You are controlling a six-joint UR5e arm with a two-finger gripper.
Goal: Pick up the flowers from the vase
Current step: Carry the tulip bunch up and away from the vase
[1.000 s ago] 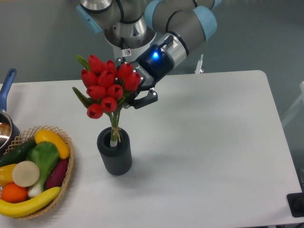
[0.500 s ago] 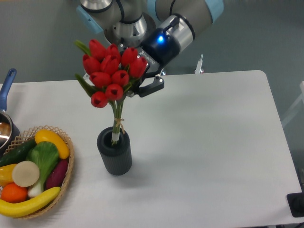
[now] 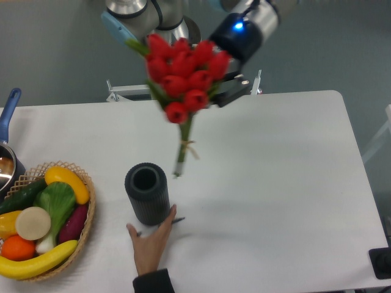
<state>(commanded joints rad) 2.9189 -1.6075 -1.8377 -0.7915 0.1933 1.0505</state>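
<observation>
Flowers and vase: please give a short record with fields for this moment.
flowers: lifted clear of the vase, stems hanging in the air, blurred
vase: upright on the table, empty
claw: behind the blooms, holding the flowers
human hand: flat on the table, fingertips at the vase base
fruit basket: left of the vase

Views: one camera only.
Place: high up, in front of the flat white counter (image 3: 275, 183).
Facing: down and across, toward the grey wall behind.
Nearness: close; the counter fills most of it.
</observation>
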